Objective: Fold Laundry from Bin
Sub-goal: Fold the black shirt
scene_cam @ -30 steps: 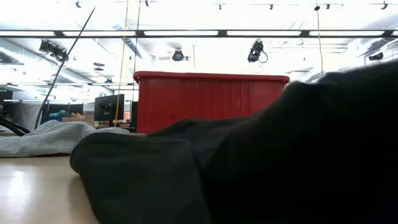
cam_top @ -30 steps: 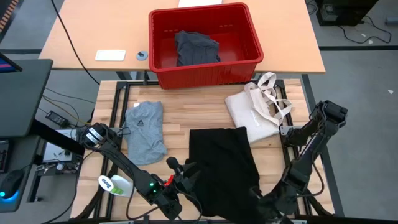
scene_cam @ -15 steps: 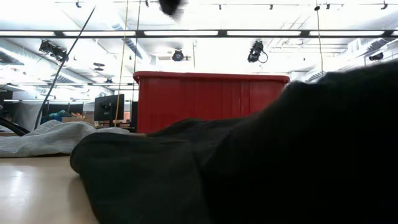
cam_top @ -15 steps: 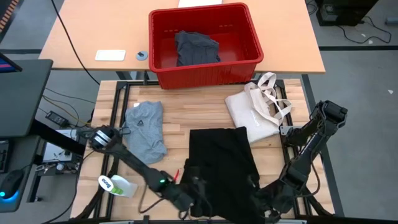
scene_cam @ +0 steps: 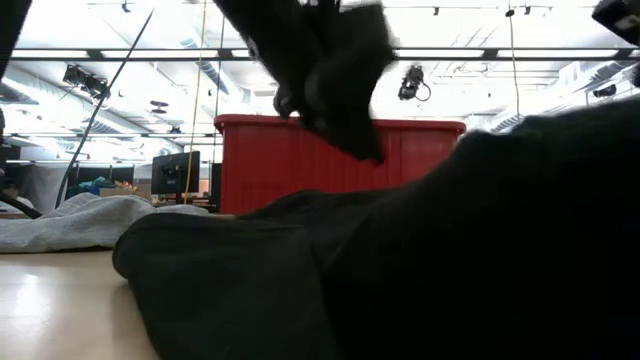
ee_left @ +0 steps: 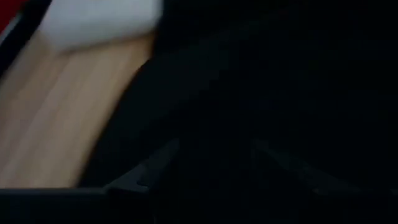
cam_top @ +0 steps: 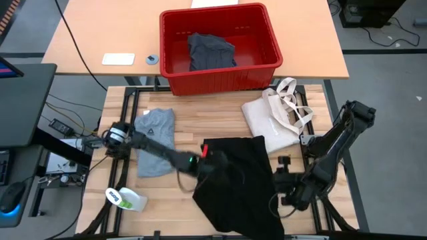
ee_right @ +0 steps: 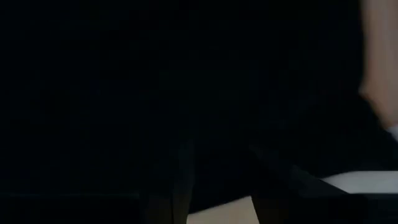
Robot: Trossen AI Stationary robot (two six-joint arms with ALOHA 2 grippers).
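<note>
Bin (cam_top: 270, 40): red plastic tub, upper centre, holding crumpled grey cloth (cam_top: 211, 51)
Black garment (cam_top: 243, 180): soft, lower centre
Left gripper (cam_top: 215, 162), right gripper (cam_top: 283, 181): part open

Black garment (cam_top: 237, 177) spread on table, grey T-shirt (cam_top: 155, 141) beside it, red bin (cam_top: 219, 50) holding dark cloth (cam_top: 211, 51)

One red bin (cam_top: 220, 47) with one dark grey garment (cam_top: 211, 51) inside. One light grey T-shirt (cam_top: 156, 137), one black garment (cam_top: 240, 180), one cream tote bag (cam_top: 273, 120), one white bottle (cam_top: 127, 198). Two grippers: left (cam_top: 212, 159) above the black garment, right (cam_top: 285, 187) beside it.
</note>
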